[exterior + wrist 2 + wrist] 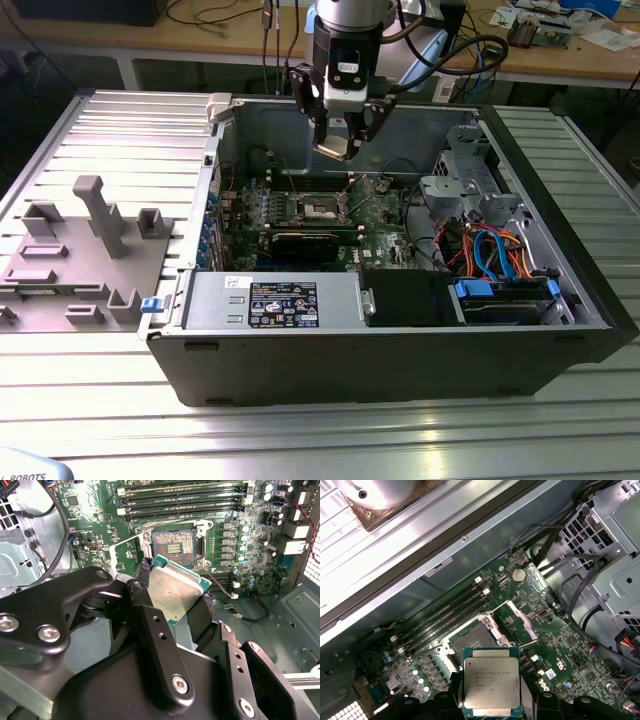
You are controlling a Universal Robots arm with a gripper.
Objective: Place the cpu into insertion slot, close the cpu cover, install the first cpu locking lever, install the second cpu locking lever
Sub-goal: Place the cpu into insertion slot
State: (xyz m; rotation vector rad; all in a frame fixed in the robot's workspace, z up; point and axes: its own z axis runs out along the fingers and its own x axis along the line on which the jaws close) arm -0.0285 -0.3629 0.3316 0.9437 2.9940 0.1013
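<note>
The claw (176, 611) clamped the cpu (177, 591), with the uncovered insertion slot (173, 545) below it. Squaring the chip's edges to that slot seemed wise.

Grey round arm (348, 14), black block (330, 52) at its end, small pale box (347, 92), thick black cables (455, 50) looping beside it, black gripper (172, 601) made of flat bars (161, 647) with little holes, shiny silver screws (49, 633) with round heads on them.

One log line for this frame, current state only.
phase: cpu placement | gripper: shut on cpu | cpu: held above insertion slot, not seated | insertion slot: empty
</note>
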